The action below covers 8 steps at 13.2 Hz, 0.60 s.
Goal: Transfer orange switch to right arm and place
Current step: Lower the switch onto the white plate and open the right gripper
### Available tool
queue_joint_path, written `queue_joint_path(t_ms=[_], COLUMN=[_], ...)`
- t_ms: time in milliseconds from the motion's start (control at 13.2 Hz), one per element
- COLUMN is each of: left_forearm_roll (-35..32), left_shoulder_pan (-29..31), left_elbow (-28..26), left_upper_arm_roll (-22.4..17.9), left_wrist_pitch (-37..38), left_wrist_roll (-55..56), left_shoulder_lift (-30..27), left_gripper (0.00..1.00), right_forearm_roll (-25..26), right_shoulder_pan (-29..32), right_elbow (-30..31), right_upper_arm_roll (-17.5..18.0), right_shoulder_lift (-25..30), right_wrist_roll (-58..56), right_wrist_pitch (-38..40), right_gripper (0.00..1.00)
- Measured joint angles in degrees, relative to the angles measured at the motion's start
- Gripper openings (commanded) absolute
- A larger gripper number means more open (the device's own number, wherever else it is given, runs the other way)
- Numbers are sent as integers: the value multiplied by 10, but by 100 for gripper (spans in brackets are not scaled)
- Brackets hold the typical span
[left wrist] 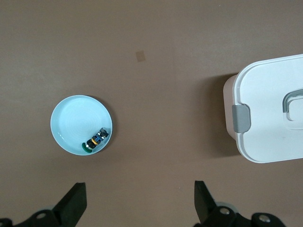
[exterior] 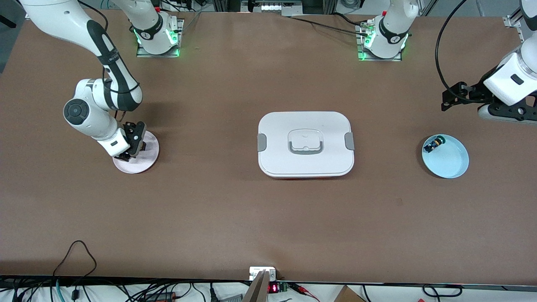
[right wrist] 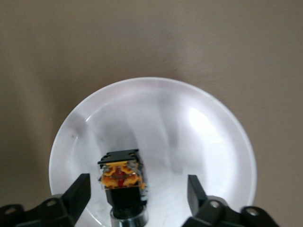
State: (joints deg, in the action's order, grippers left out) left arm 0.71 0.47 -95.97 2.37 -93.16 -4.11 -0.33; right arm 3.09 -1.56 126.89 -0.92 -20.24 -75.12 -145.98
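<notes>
The orange switch (right wrist: 120, 182) lies on a pale pink plate (right wrist: 199, 127), its tan-orange base and black body showing. My right gripper (right wrist: 137, 194) is low over this plate, open, with the switch between its fingers (right wrist: 78, 191) and touching neither. In the front view the right gripper (exterior: 126, 156) stands over the plate (exterior: 147, 157) toward the right arm's end and hides the switch. My left gripper (exterior: 445, 104) hangs open and empty in the air at the left arm's end; its wrist view shows its spread fingertips (left wrist: 75, 196).
A light blue plate (exterior: 451, 165) holds a black switch with a green cap and blue part (exterior: 433, 145), also in the left wrist view (left wrist: 96, 139). A white lidded container (exterior: 305, 144) sits mid-table. Cables lie along the table's near edge.
</notes>
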Motion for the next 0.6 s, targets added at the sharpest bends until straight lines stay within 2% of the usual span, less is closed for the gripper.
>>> queue_joint_path(t_ms=[151, 378, 604], left_forearm_roll=[0, 0, 0], left_shoulder_pan=[0, 0, 0], left_elbow=[0, 0, 0], left_upper_arm_roll=[0, 0, 0], left_wrist_pitch=[0, 0, 0], left_wrist_roll=[0, 0, 0], left_shoulder_lift=[0, 0, 0], left_gripper=[100, 100, 100], right_forearm_roll=[-9, -56, -61], right_shoulder_pan=[0, -1, -5], right_elbow=[-52, -161, -234], right_upper_arm_roll=[4, 6, 9], right_shoulder_lift=[16, 30, 32], right_wrist_roll=[21, 50, 166], right_wrist_pitch=[87, 242, 339], right_gripper=[100, 100, 100])
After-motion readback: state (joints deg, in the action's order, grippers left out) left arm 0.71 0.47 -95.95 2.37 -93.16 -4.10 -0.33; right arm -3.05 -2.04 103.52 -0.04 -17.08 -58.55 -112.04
